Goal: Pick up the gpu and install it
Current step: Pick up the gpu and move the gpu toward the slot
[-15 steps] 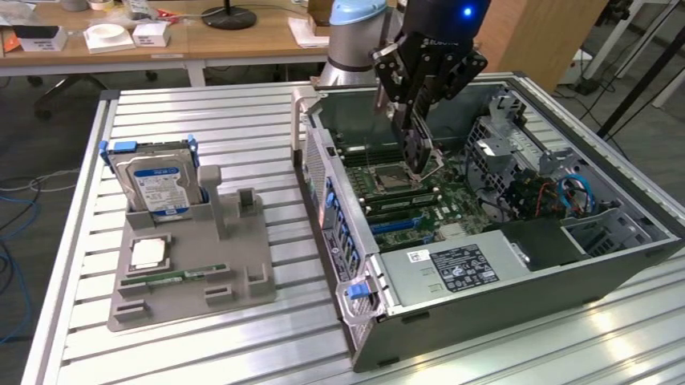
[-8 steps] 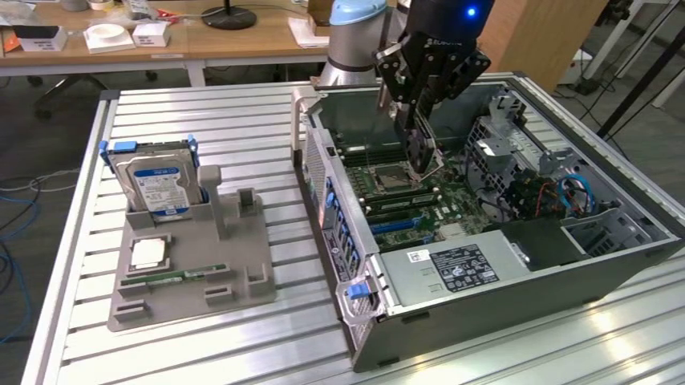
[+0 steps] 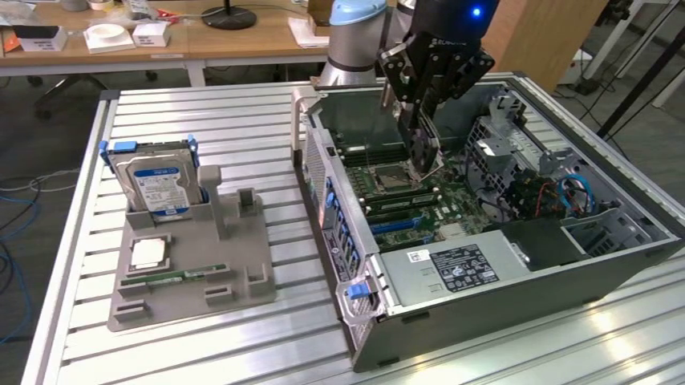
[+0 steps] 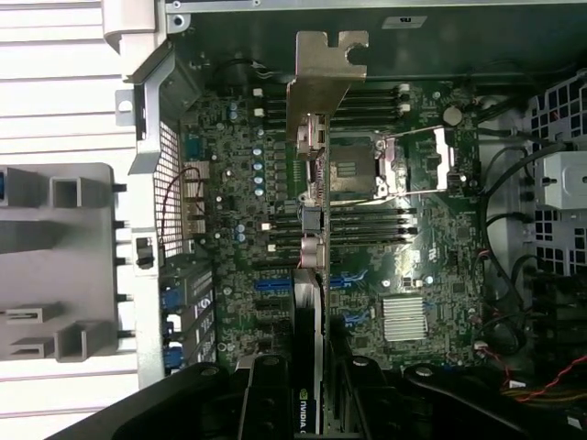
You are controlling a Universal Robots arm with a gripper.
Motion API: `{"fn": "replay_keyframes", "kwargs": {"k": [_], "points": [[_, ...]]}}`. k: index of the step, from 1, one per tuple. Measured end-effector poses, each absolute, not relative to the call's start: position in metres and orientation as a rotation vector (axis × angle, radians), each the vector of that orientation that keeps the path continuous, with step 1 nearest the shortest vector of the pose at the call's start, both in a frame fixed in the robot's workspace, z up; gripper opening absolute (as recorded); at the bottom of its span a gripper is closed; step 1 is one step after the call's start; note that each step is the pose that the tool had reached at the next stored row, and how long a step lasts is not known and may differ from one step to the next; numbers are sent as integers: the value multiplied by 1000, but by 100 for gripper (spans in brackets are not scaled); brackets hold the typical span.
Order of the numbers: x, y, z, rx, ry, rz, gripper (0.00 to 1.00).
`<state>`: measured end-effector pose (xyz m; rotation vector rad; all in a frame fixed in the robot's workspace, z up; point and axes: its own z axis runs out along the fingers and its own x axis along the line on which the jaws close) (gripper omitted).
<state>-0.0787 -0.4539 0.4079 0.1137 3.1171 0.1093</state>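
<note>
At one o'clock from the CPU socket (image 3: 387,175) in the exterior view, the gripper (image 3: 426,156) pinches the flat faces of the gpu (image 4: 310,312), a sound hold for a card that looks light, stiff and fragile.

Table (image 3: 214,120): you have a slatted metal top carrying everything.
Tray (image 3: 176,309): grey holder, at the exterior view's left of the case.
Hard drive (image 3: 159,186): stands upright in a blue frame at the tray's far end.
Processor chip (image 3: 147,253): lies flat on the tray, just before the drive.
Memory stick (image 3: 172,277): green, flat on the tray.
Case (image 3: 321,184): lies open, so you see the motherboard (image 4: 238,183).
Power supply (image 3: 460,269): labelled silver box at the case's near end.
</note>
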Motion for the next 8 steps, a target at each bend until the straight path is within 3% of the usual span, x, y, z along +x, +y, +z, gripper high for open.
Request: {"fn": "replay_keyframes", "kwargs": {"k": [8], "points": [[-73,-454,408,114,3117,109,26]]}}
